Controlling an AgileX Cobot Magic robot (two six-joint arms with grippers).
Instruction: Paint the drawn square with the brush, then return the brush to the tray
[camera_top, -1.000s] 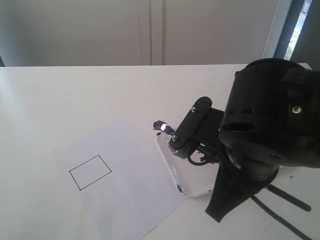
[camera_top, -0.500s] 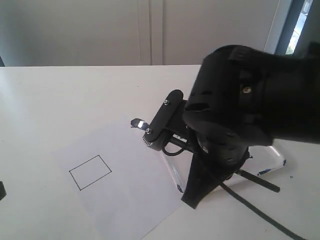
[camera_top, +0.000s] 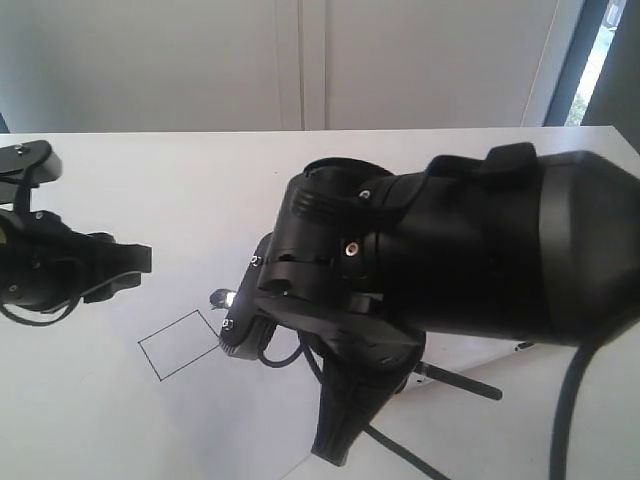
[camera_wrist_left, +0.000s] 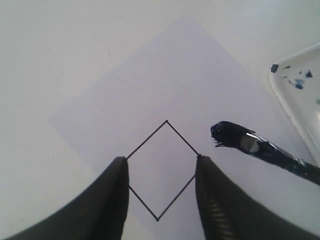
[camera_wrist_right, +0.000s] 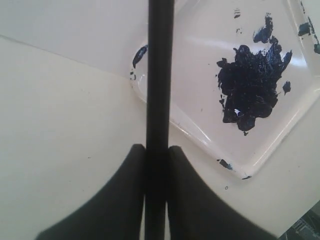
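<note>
1 brush (camera_wrist_left: 260, 149), moved from tray (camera_wrist_right: 200, 75), beside drawn square (camera_wrist_left: 162, 162)

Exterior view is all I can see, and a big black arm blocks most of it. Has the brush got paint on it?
Observer: Yes. The left wrist view shows the brush with its tip coated dark blue-black.
Operator: What is holding it?
Observer: The right gripper, shut on the handle.
Operator: Where does the paint come from?
Observer: A tray hidden behind that arm; the right wrist view shows a dark paint blob in it.
</note>
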